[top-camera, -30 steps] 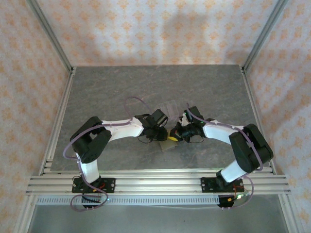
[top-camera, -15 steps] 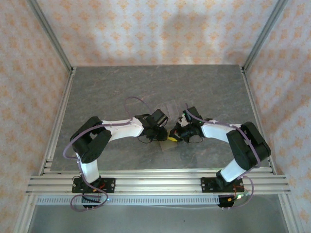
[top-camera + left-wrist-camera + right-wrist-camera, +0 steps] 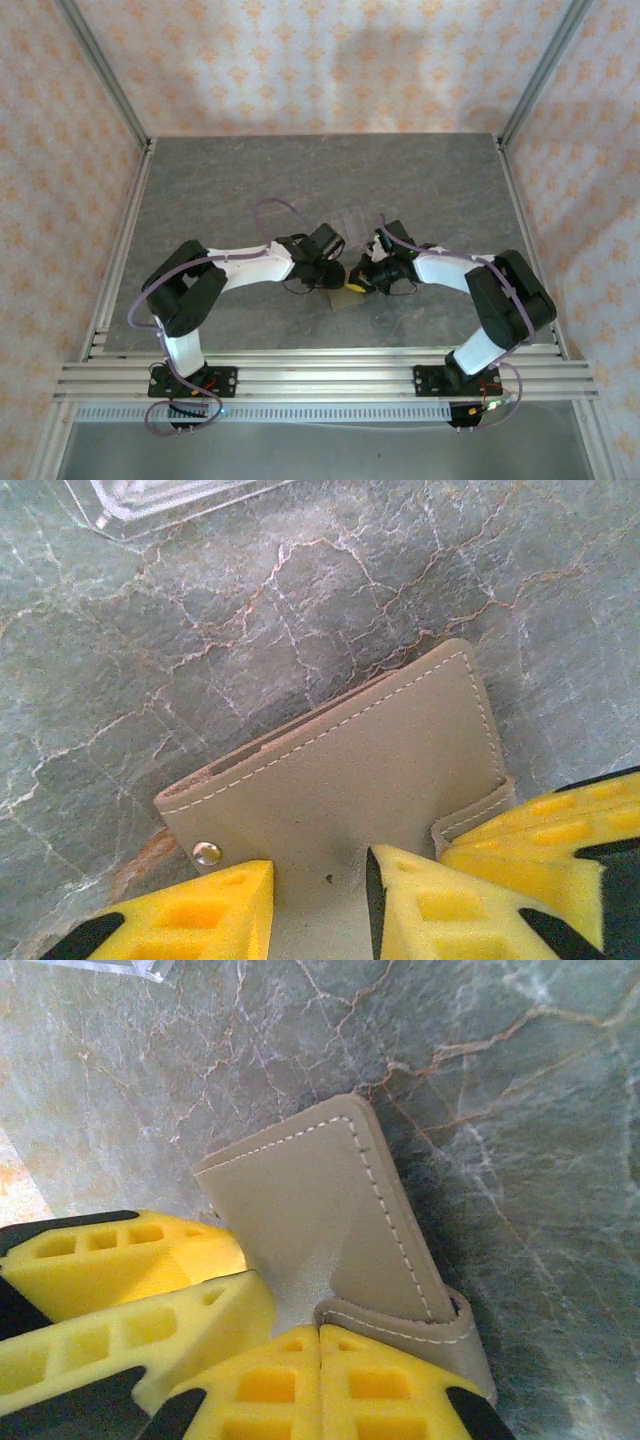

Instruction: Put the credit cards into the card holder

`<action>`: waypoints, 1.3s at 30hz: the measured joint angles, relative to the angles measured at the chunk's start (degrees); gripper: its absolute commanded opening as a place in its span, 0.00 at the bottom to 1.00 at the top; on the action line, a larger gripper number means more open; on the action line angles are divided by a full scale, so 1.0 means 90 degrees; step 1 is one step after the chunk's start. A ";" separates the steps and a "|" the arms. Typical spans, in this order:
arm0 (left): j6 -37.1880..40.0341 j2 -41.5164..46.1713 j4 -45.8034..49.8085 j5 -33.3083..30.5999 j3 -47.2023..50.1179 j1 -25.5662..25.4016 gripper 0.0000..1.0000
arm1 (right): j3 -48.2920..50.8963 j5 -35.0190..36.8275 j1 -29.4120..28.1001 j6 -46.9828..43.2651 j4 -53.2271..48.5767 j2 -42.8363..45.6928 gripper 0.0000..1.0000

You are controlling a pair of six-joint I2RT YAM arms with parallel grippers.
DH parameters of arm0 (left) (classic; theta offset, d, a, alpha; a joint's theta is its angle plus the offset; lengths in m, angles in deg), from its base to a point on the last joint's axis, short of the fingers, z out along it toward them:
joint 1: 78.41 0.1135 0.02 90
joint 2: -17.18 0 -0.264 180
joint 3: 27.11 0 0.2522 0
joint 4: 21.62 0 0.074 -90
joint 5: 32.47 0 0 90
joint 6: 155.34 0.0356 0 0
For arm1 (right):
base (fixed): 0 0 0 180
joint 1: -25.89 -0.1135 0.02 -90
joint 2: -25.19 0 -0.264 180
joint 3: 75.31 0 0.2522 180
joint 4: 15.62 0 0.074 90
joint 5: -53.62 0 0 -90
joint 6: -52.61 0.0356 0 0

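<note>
Right arm [image 3: 470,280] lowered slightly, still at the card holder [image 3: 345,298]

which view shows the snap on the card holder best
The left wrist view: the round metal snap sits sharp at the lower left corner of the card holder. The right wrist view shows the card holder's stitched flap. In the top view the holder is a small tan patch.

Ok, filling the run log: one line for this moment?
left gripper: part open at card holder edge | right gripper: shut on holder's flap | holder on table | cards: unseen
</note>
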 measured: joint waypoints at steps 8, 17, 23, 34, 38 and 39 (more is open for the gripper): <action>0.0002 0.0826 -0.0146 0.0160 0.0381 0.0435 0.38 | -0.0240 0.0508 -0.0170 -0.0124 -0.0461 0.0155 0.22; 0.0262 0.3038 0.0425 -0.0911 0.0656 0.1171 0.71 | -0.1387 0.1450 -0.0233 -0.0665 -0.1260 0.0933 0.85; 0.0372 0.4903 0.0991 -0.3317 0.0901 0.1433 0.94 | -0.1841 0.2926 -0.0243 -0.1064 -0.1729 0.1853 0.99; 0.1960 0.5115 -0.0804 -0.7329 0.3230 0.2261 1.00 | 0.0015 0.7798 0.0231 -0.3104 0.0066 0.3949 0.99; 0.2521 0.4554 -0.1982 -0.7429 0.3626 0.3036 1.00 | 0.1936 0.8313 0.0583 -0.4398 0.2441 0.3976 0.99; 0.2671 0.4493 -0.2336 -0.7327 0.3745 0.3155 1.00 | 0.2225 0.8378 0.0678 -0.4600 0.2846 0.3883 0.99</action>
